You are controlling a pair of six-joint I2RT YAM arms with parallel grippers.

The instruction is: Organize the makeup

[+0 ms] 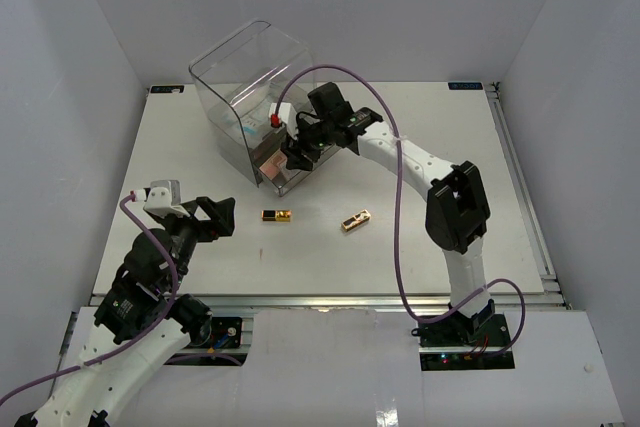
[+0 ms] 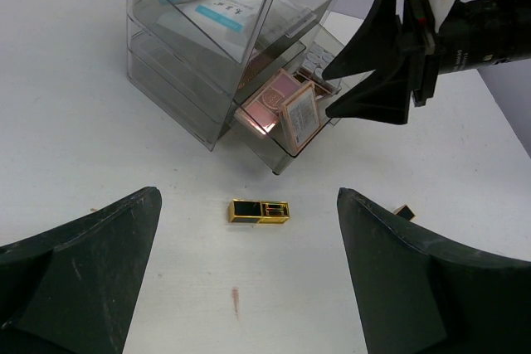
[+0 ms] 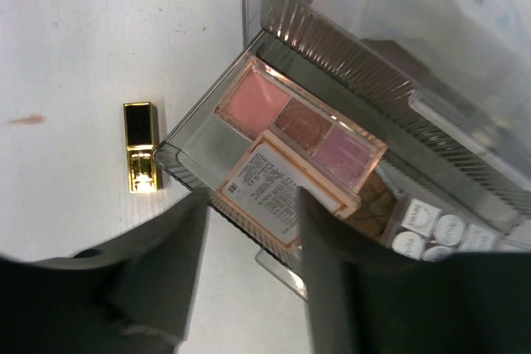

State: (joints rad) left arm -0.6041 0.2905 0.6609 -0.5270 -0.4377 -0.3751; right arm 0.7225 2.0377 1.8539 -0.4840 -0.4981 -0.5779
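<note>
Table's (image 1: 300, 257) second gold case (image 1: 355, 220) eludes right wrist camera.

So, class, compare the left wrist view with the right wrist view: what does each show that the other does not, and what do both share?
Only the left wrist view: the left tool, open, and a second gold case peeking past one finger. Only the right wrist view: the three colour pans of the palette in the open drawer. Both: the gold-black case on the table, the clear drawer box and the labelled palette leaning in that drawer.
</note>
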